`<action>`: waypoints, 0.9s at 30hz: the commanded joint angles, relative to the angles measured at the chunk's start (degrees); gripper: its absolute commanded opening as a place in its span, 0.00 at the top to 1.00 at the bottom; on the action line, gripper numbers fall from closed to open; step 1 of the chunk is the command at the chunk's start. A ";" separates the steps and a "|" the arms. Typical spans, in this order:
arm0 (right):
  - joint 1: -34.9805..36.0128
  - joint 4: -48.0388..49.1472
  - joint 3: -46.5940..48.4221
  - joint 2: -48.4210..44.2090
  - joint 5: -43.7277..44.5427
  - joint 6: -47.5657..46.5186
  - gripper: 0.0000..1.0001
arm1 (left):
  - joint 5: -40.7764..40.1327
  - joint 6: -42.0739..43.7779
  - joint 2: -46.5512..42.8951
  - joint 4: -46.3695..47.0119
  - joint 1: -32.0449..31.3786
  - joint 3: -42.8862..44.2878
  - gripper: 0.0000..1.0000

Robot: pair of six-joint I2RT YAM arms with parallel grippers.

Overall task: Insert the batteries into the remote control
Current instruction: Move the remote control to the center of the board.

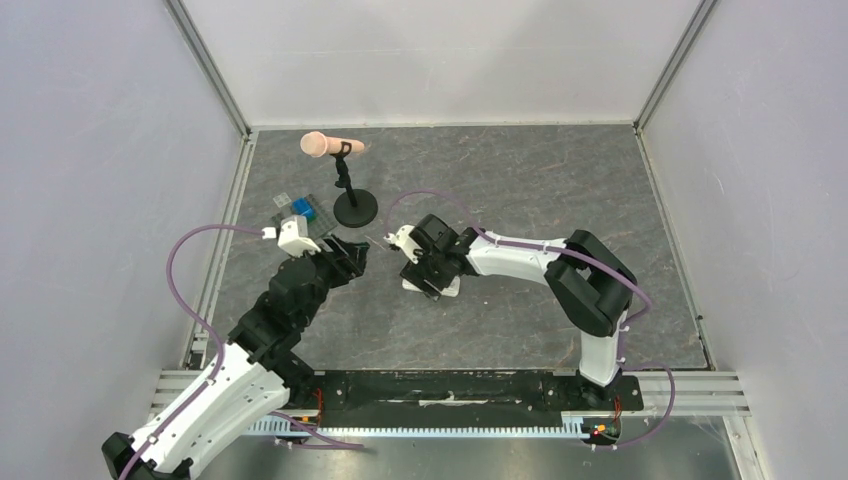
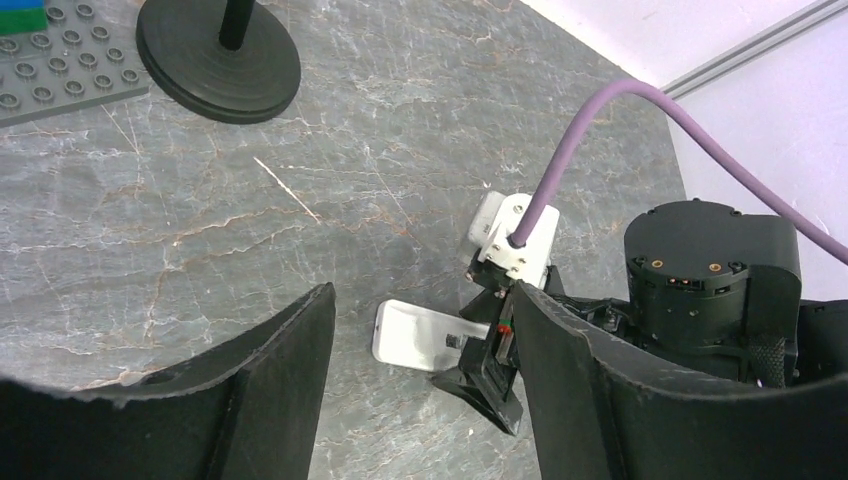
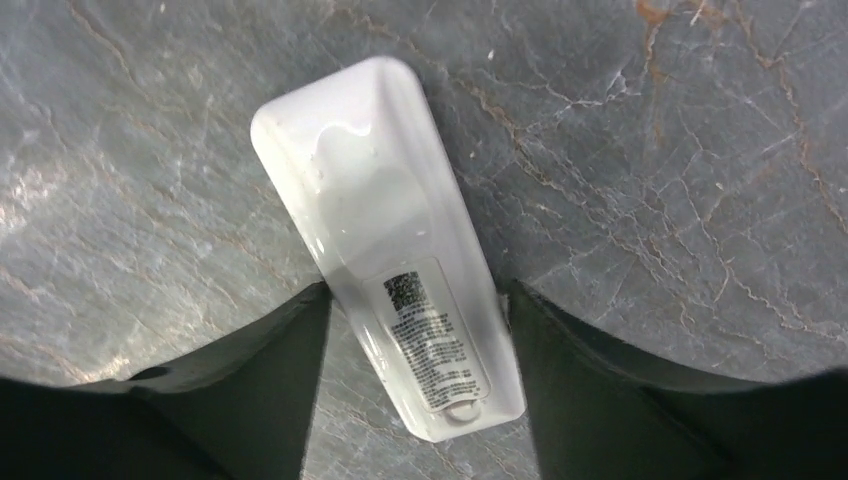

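right wrist view, nearest first: right gripper (image 3: 412,400) has its dark fingers (image 3: 250,380) set apart, one on each side of the remote control (image 3: 385,230). whether the fingers touch its edges cannot be told; both look very close. remote lies back-up on the table (image 3: 650,150), white and glossy, its rounded end pointing away from the gripper. a printed label (image 3: 430,340) sits on the end between the fingers: a small square code, then lines of fine print, too small to read. no brand legible.

left wrist view: left gripper (image 2: 420,390) jaws spread wide, nothing between them but bare table. just beyond its fingertips is one end of the remote, and the right arm's black wrist over it with a purple cable (image 2: 600,120). further off and to the left, the round black base of the microphone stand (image 2: 218,55); past that, a grey studded plate (image 2: 60,75) with blue and green bricks at its corner.

surface: grey stone-look top with pale and rusty veins, matte, one thin light scratch ahead of the left gripper. room: plain white walls on three sides, metal rails at the corners. from overhead the pink microphone (image 1: 325,145) is beyond both grippers, near the back wall.

batteries: not visible in any view.
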 commanded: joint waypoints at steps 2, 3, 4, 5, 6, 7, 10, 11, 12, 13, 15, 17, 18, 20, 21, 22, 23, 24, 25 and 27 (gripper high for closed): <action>0.66 0.23 2.49 1.49 7.47 2.74 0.46 | 0.26 4.24 1.37 0.54 0.22 0.96 0.27; 0.55 0.30 2.22 1.36 9.37 4.56 0.50 | 0.80 4.61 1.86 0.28 0.19 1.44 0.27; 0.17 0.39 1.74 0.95 10.59 6.97 0.53 | 1.17 5.02 2.29 -0.10 0.21 2.01 0.26; -0.52 0.54 0.84 0.30 11.52 8.86 0.57 | 1.55 5.20 2.71 -0.63 0.20 2.57 0.25; -1.36 0.80 -0.39 -0.46 11.95 11.21 0.60 | 1.88 5.39 3.21 -1.37 0.19 3.21 0.24; -2.55 1.03 -1.68 -1.61 12.92 13.60 0.63 | 2.38 5.49 3.62 -2.02 0.18 3.76 0.24; -6.63 1.18 -6.64 -5.89 16.94 19.70 0.66 | 3.03 4.93 4.71 -4.70 0.22 5.27 0.22; -8.08 1.33 -8.64 -7.47 17.74 21.41 0.67 | 3.25 4.53 5.00 -5.67 0.16 5.61 0.22; -9.78 1.60 -10.18 -9.44 18.04 22.51 0.67 | 3.42 4.12 5.19 -6.57 0.20 6.00 0.22; -11.10 2.05 -12.11 -10.97 18.16 23.05 0.67 | 3.75 3.53 5.48 -7.62 0.22 6.33 0.22; -13.45 2.58 -14.97 -13.36 19.11 24.10 0.67 | 4.11 1.72 6.05 -9.11 0.20 6.99 0.21; -15.28 3.01 -16.75 -14.30 17.82 23.74 0.67 | 4.13 -0.33 6.80 -12.37 0.22 8.86 0.21; -15.93 3.09 -17.37 -14.42 17.53 23.72 0.66 | 3.88 -1.59 7.28 -14.74 0.17 10.15 0.21; -16.31 3.92 -18.32 -14.55 16.55 22.87 0.65 | 2.73 -3.55 8.03 -19.58 0.18 12.65 0.20; -16.34 3.97 -18.34 -14.52 17.02 22.89 0.62 | 2.39 -3.81 8.19 -21.67 0.21 13.63 0.20; -16.40 3.95 -18.19 -14.51 17.08 22.81 0.60 | 2.54 -3.58 8.24 -23.08 0.22 14.73 0.20; -16.47 3.80 -17.89 -14.61 17.20 22.92 0.53 | 2.68 -3.47 8.26 -24.47 0.20 15.54 0.20; -16.46 3.48 -17.43 -14.83 17.82 23.19 0.45 | 2.86 -3.39 8.17 -25.59 0.19 16.54 0.20; -16.48 3.26 -17.10 -15.50 18.46 23.62 0.36 | 3.37 -2.86 8.04 -26.56 0.15 17.68 0.20; -16.53 2.82 -16.63 -17.57 19.98 24.65 0.23 | 4.62 -1.19 7.15 -27.10 0.19 18.84 0.19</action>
